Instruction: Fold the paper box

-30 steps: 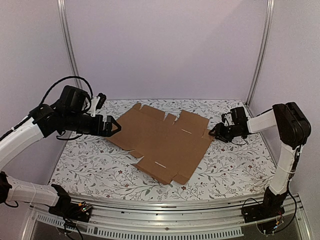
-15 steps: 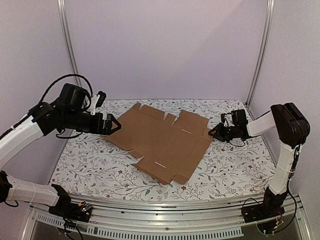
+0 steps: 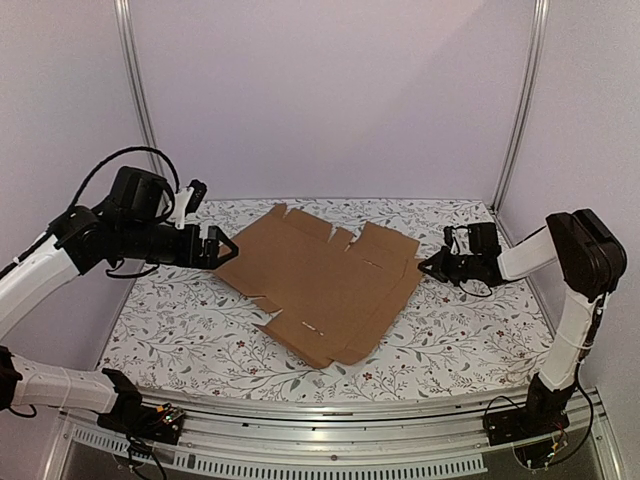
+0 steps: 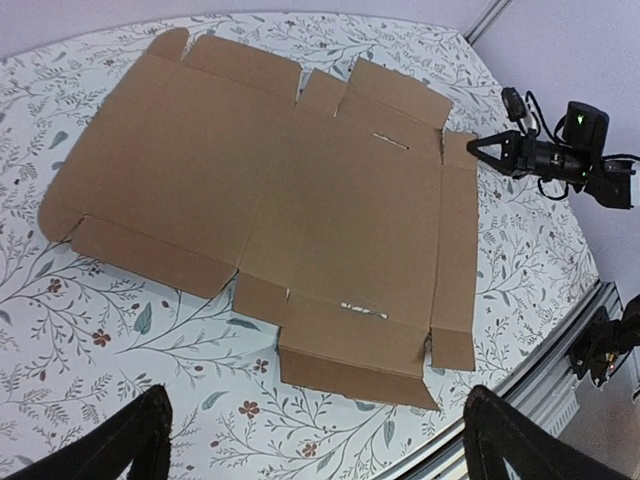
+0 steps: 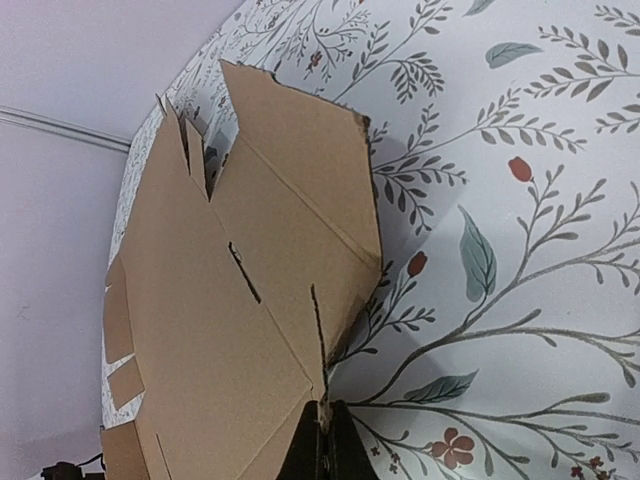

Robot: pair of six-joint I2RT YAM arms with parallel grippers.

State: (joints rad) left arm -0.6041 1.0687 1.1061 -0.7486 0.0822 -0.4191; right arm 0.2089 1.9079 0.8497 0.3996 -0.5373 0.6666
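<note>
The paper box (image 3: 320, 280) lies unfolded on the floral table, a flat brown cardboard sheet with flaps and slits. My right gripper (image 3: 424, 266) is shut on the sheet's right edge. In the right wrist view, its black fingertips (image 5: 322, 425) pinch a thin cardboard tab, and the paper box (image 5: 220, 330) tilts up away from the cloth there. My left gripper (image 3: 228, 252) hangs open at the sheet's left corner, with nothing between its fingers. The left wrist view looks down on the whole paper box (image 4: 300, 190) from above, with the left gripper (image 4: 318, 410) spread wide and the right gripper (image 4: 478, 150) at the far edge.
The floral tablecloth (image 3: 180, 320) covers the table. A metal rail (image 3: 330, 415) runs along the near edge, and it also shows as the metal rail (image 4: 560, 340) in the left wrist view. Two upright posts (image 3: 518, 100) and pale walls close in the back and sides.
My right gripper has closed on the sheet's right edge, and that side has lifted slightly. The left gripper has risen a little and stays open.
</note>
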